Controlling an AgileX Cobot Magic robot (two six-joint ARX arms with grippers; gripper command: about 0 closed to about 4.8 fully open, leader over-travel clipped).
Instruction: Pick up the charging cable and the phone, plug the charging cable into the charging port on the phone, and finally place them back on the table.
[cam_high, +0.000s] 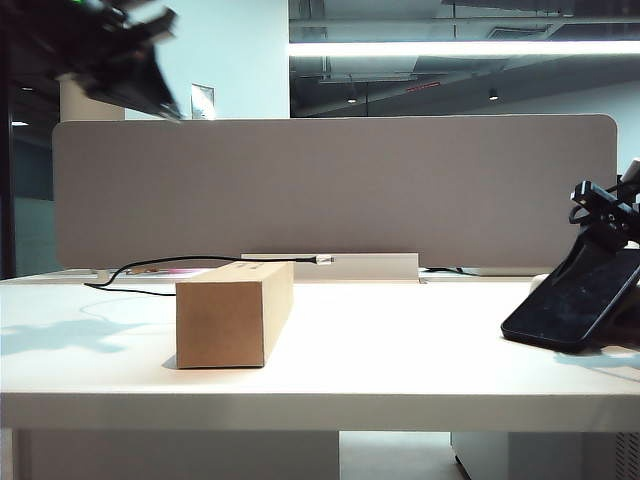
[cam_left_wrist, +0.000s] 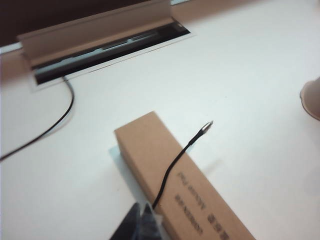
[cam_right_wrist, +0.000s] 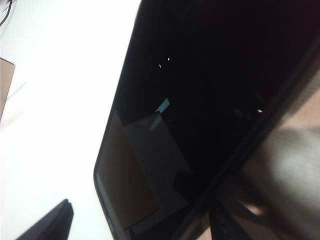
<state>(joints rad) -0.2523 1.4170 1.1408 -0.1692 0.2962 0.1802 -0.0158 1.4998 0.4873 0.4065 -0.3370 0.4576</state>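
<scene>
Landmark for all positions: cardboard box (cam_high: 232, 314) left of centre on table (cam_high: 400, 370). Charging cable (cam_high: 170, 263) draped across top of box, plug (cam_high: 324, 260) overhanging the box's right long side in free air, cord trailing off the near-left side toward a cable slot (cam_left_wrist: 107, 47) in the desk behind the box. In left wrist view, cable (cam_left_wrist: 172, 165) running crosswise over the box (cam_left_wrist: 170, 180), tip (cam_left_wrist: 207, 125) raised and pointing away from camera. Left gripper (cam_left_wrist: 142, 220) with fingers pressed together, hovering above near end of box, right over the cord; no contact with cord, so not counted as a grip. In exterior view the same arm high, left of box, blurred. Phone (cam_high: 575, 295) well right of box, propped steeply, lower corner resting on the table, long axis slanting up and away from box. Right gripper (cam_high: 605, 212) at phone's raised upper end, jaws spread most of the way; in right wrist view the phone (cam_right_wrist: 210, 100) fills the frame between finger (cam_right_wrist: 47, 222) and its opposite. Not yet clamped, by the look of it. Judgement: key relation is cable axis across box, directly beneath left gripper; left arm clearly nearer cable, right arm nearer phone. Left jaws need opening before descent.
</scene>
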